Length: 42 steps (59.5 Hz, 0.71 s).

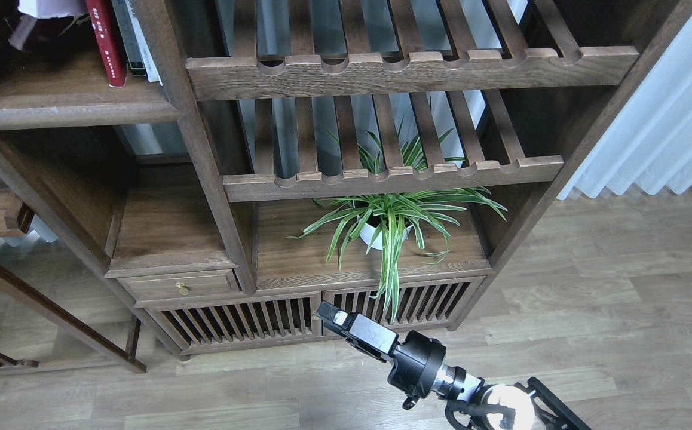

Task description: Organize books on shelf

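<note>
- right gripper [325, 310]: seen end-on and dark, so jaws can't be told apart or together; nothing is seen held
- arm is stretched from bottom right toward the cabinet's low slatted doors [238, 322]
- red book [107, 42] is stood upright on the shelf [65, 107], far upper left

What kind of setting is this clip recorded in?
Probably a home living room or study: a dark wooden shelving unit holding a few books, a potted spider plant on a lower board, wood-look flooring and white curtains.
</note>
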Motion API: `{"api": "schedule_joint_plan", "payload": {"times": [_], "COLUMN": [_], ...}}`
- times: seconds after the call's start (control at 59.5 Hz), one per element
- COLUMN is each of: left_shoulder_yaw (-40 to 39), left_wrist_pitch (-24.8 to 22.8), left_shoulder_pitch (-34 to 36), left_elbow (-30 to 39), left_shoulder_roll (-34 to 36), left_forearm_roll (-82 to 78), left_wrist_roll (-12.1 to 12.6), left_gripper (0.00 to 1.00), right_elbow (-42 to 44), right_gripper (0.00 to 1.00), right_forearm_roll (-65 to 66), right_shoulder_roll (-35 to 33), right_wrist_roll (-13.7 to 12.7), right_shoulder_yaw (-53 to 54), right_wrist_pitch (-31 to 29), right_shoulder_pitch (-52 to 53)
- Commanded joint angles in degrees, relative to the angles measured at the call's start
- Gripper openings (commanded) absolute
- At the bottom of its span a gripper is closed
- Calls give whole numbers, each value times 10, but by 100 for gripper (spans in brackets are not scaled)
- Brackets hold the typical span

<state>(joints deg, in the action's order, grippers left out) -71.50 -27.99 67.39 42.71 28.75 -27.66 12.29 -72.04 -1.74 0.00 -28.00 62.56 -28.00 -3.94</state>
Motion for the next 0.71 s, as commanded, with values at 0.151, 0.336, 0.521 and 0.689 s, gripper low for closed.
{"api": "schedule_joint_plan", "payload": {"times": [0.151,0.336,0.521,0.689], "left_shoulder_yaw": [-8,-64,-81,-80], "left_wrist_pitch": [0,0,0,0], "left_shoulder_pitch": [-80,-223,-364,-431], "left_elbow": [72,200,301,365], "left_shoulder_roll": [55,110,108,61], "left_forearm_roll": [84,157,256,265], "left_wrist_roll": [-3,-3,-2,3], "left_gripper": [99,98,98,98], "right_elbow": [0,-7,-23,-23], "right_gripper": [99,99,99,99], "right_forearm_roll": [1,0,-2,-2], "right_shoulder_roll": [0,0,0,0], "right_wrist_roll": [0,0,0,0], "right_shoulder_yaw": [15,27,49,49], "right_wrist_pitch": [0,0,0,0], "right_shoulder_pitch": [2,10,21,27]}}
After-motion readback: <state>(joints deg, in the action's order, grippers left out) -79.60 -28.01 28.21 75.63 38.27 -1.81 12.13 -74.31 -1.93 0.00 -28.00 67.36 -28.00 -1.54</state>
